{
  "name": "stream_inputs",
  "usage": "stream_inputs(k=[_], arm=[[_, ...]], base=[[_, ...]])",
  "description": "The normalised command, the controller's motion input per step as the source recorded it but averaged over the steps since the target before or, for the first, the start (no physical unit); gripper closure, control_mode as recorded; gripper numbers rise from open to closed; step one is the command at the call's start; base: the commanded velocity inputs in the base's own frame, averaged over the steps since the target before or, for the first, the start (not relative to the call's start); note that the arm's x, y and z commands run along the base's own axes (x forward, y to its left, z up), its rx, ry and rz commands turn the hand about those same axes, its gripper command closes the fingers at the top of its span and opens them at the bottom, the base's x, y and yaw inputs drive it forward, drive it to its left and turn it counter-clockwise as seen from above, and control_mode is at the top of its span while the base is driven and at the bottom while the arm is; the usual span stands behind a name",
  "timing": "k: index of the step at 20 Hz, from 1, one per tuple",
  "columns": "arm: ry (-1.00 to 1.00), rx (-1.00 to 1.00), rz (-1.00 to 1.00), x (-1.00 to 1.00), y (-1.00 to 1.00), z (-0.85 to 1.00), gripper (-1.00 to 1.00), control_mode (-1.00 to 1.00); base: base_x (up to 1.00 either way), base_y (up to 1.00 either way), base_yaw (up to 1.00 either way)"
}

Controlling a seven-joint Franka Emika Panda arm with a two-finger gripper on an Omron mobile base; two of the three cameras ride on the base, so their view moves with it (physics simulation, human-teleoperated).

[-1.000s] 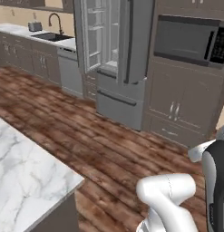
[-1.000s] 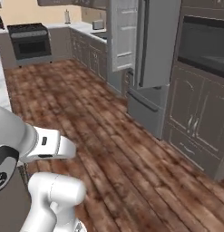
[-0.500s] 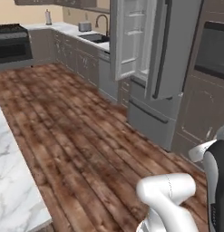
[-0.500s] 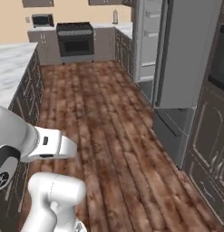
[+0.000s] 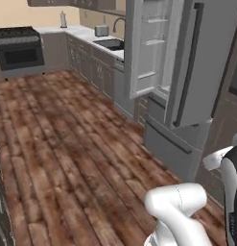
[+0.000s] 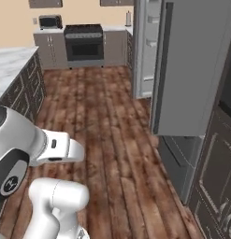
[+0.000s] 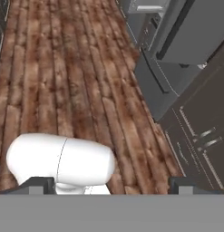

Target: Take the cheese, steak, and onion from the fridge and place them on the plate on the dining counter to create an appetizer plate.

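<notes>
The fridge (image 5: 187, 67) stands tall and upright at the right of the wood floor (image 5: 67, 153), both doors swung open toward the room. The gripper (image 7: 109, 185) hangs wide open over the floor, holding nothing. The right base view adds the dining counter (image 6: 9, 63) at far left; the left base view adds a sink (image 5: 110, 44).
</notes>
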Motion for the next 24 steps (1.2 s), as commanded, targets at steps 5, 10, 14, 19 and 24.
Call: stream_inputs(k=[5,10,14,19,24], arm=[[0.00,0.00,0.00,0.00,0.00,0.00,-1.00,1.00],[0.00,0.00,0.00,0.00,0.00,0.00,-1.00,1.00],[0.00,0.00,0.00,0.00,0.00,0.00,-1.00,1.00],[0.00,0.00,0.00,0.00,0.00,0.00,-1.00,1.00],[0.00,0.00,0.00,0.00,0.00,0.00,-1.00,1.00]], base=[[0.62,0.88,-0.09],[0.70,0.86,-0.21],[0.74,0.26,-0.33],[0.85,0.06,-0.37],[0.81,0.18,-0.45]])
